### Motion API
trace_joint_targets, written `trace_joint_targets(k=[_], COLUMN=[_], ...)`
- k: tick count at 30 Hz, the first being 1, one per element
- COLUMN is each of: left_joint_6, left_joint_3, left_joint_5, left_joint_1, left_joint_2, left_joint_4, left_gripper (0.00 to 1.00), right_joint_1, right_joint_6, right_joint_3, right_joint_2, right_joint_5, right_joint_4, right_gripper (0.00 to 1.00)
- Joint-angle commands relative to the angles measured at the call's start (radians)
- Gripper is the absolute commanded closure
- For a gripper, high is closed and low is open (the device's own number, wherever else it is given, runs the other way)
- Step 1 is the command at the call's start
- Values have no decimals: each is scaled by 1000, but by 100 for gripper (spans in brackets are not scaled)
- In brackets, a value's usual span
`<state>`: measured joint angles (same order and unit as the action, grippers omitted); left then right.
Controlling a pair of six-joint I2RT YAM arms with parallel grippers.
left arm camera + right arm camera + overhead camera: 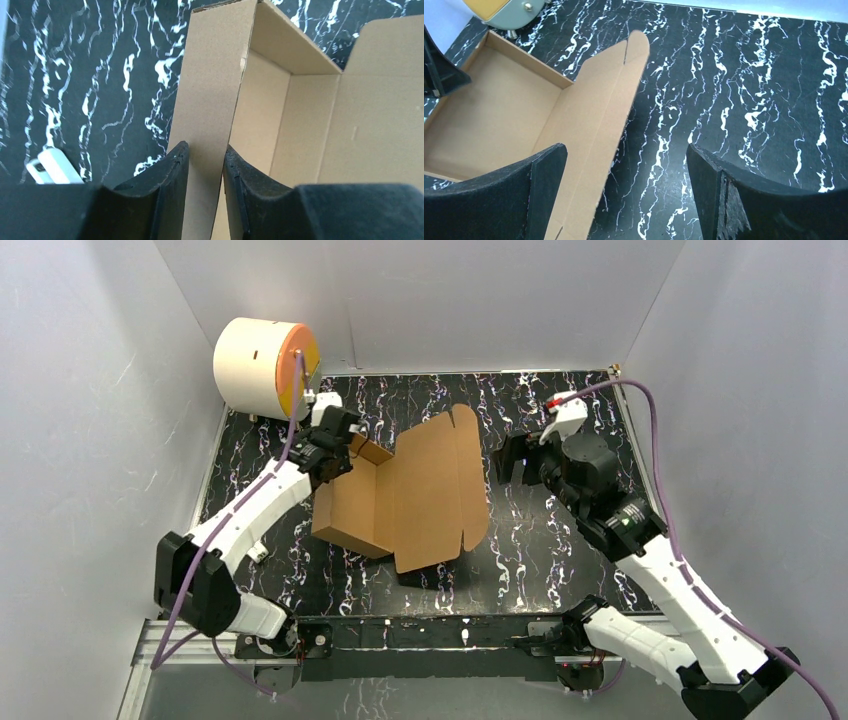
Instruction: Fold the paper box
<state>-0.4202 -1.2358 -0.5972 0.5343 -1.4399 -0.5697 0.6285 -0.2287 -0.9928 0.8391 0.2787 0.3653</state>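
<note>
1. Left gripper [335,445] is clamped on an upright wall at the far left corner of the plain brown corrugated cardboard box [400,495]. In the left wrist view its black fingers [172,185] press on both faces of that wall panel, with no gap to the board.
2. The right gripper [508,460] hangs with its jaws spread wide and grips nothing. In the right wrist view the box's free lid edge reaches down just beside its left finger [541,190], and bare tabletop shows between the two fingers.
3. The box sits near the middle of the black, white-veined marble-pattern table [560,540]. Its shallow tray, with walls standing, lies toward the left arm. The broad lid panel [440,480] is open and tilts up toward the right, its notched tabs at the far and near ends.
4. That raised lid panel is between the two grippers.
5. A cream cylinder with an orange face [265,365] stands in the far left corner, close behind the left gripper and apart from the box.
6. A purple cable [292,425] runs along the left arm past the cylinder's face. Another purple cable [650,405] loops over the right arm.
7. A small white block [52,167] lies on the table left of the gripped wall.
8. Plain white walls [100,440] close in the table on three sides.
</note>
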Motion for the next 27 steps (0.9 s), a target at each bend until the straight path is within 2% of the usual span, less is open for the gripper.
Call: trace_joint_targets(k=[1,8,15,22,27], left_joint_6=[-155,-327,-508,-486,-410], left_joint_3=[133,332,493,494,460], left_joint_5=[163,181,297,287,214], left_joint_1=[-64,-88,-88,-88,-88], left_joint_2=[97,189,223,253,343], left_joint_4=[93,168,285,280,225], left_gripper=[72,71,66,55,42], right_joint_1=[-5,-4,-5,-4,4], right_joint_6=[20,27,61,106,107], right_joint_3=[-126,-219,-329,-449,-525], right_joint_2=[63,157,255,333,393], right_joint_5=[-75,-124,-195,-297,-365], right_joint_4=[91,116,147,200,237], right_gripper=[1,1,2,1,1])
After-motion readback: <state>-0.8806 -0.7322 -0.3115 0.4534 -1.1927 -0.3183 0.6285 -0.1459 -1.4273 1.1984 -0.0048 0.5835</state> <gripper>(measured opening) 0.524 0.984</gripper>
